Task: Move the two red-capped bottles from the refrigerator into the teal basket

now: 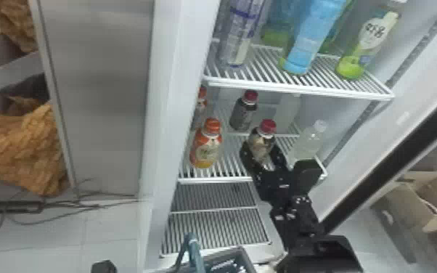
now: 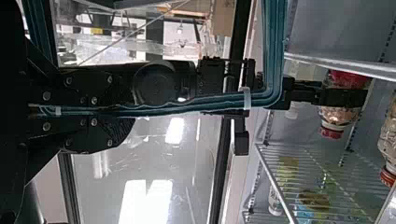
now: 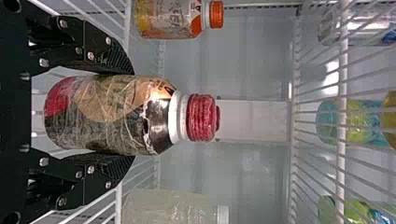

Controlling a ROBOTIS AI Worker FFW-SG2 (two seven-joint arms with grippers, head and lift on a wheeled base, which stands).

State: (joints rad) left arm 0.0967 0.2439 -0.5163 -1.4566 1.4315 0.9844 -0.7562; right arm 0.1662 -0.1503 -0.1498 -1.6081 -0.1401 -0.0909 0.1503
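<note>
Lying below shelf (image 1: 221,179): tiled floor (image 1: 114,225).

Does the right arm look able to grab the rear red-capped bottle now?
Probably not: the right gripper is closed on the front red-capped bottle, with the rear bottle farther back.

Shop-like place: refrigerator (image 1: 172,72) with bottled drinks (image 1: 310,40) on wire shelves (image 1: 297,89), tiled floor (image 1: 110,225).
</note>
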